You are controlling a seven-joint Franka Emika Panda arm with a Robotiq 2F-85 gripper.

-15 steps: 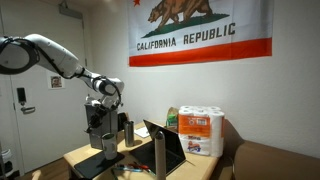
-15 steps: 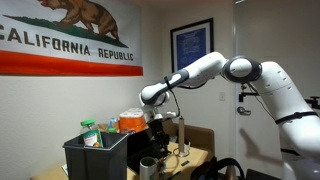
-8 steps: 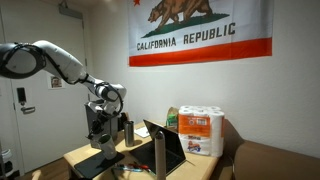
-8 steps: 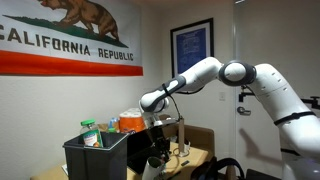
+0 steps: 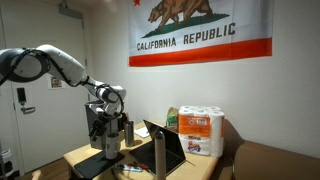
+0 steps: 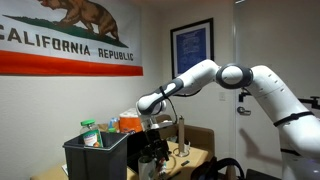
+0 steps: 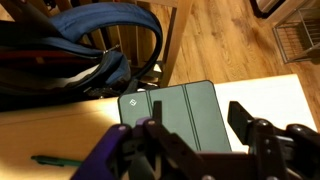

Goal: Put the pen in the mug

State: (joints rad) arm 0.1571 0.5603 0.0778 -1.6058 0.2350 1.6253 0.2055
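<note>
Now, arm (image 5: 55, 60): in an exterior view it comes in from the side and bends down over the table (image 5: 75, 154).
Gripper (image 5: 103, 140): low over a dark tablet case (image 5: 92, 165), just beside the mug; jaw state unreadable from this side.
Background: dark screen (image 5: 165, 148), paper towel pack (image 5: 200, 130), California flag (image 5: 200, 30) on the wall.
Opposite side: in an exterior view the gripper (image 6: 155, 152) hangs behind a black bin (image 6: 95, 158), with a framed picture (image 6: 190, 45) on the wall.
Wrist view, gripper (image 7: 200, 140): fingers (image 7: 262, 140) spread wide apart with nothing between them, the tablet case (image 7: 180, 110) showing through the gap.
Pen (image 7: 55, 160): green, lying flat on the table, beside the case and clear of the fingers.
Mug: light-coloured, in sight by the gripper in both exterior views.
Beyond the table edge: blue backpack (image 7: 90, 50) on a wooden chair.
</note>
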